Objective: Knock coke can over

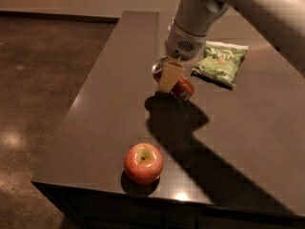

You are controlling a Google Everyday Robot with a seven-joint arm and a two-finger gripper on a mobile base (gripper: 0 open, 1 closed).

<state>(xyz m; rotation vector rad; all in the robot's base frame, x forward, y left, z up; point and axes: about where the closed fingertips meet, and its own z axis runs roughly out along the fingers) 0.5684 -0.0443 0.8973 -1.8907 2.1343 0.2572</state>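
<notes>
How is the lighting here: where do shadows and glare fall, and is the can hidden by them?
Camera view: dim, warm light. The arm throws a broad dark shadow over the table, from under the gripper toward the lower right. The coke can, at the gripper, is lit and not hidden. Small glare spots sit on the table's front edge right of the apple and on the floor.

The scene was dim and warm-toned, lit from above and beyond the far edge of the table (105, 128). The gripper (170, 81), pale in that light, hung over the middle of the table at the tilted coke can (184, 89). The arm (267, 13) threw a broad dark shadow toward the near right corner. The apple (143, 162) shadowed the near edge, where a small glare spot shone; a faint sheen ran along the left edge
</notes>
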